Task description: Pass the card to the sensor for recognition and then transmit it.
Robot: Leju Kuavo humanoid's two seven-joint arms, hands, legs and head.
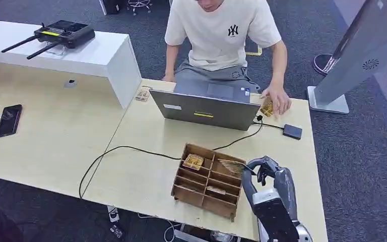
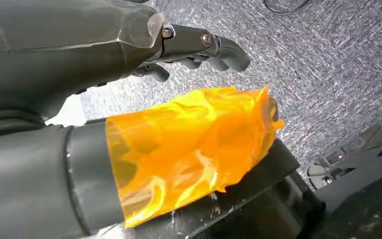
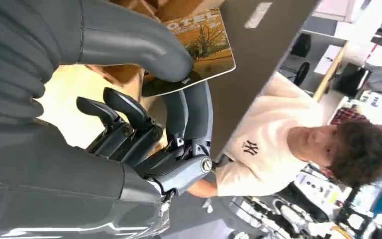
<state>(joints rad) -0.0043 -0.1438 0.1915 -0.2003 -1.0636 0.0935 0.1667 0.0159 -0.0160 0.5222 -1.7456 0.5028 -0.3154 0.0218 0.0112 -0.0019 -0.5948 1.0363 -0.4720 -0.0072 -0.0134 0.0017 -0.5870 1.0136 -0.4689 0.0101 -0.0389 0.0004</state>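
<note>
My right hand [image 1: 264, 170] hovers at the right end of the wooden divider box [image 1: 187, 194] and pinches a card [image 1: 230, 166] over its top-right compartment. The right wrist view shows the card [image 3: 206, 42], printed with a hotel picture, gripped between the thumb [image 3: 139, 45] and the fingers [image 3: 191, 114]. Another card [image 1: 193, 161] lies in the box's top-left compartment. The black sensor [image 1: 292, 131] sits on the table beyond my hand, on a cable. My left hand [image 2: 179, 50] hangs over grey carpet, fingers loosely apart, holding nothing; orange film [image 2: 189, 149] wraps its thumb.
A person sits behind an open laptop [image 1: 204, 108], their hand [image 1: 278, 101] resting on a card [image 1: 267, 108] near the sensor. A black cable [image 1: 126, 148] crosses the table. A phone [image 1: 8, 120] and a controller [image 1: 58, 34] lie at the left. A white kiosk [image 1: 355, 55] stands at the right.
</note>
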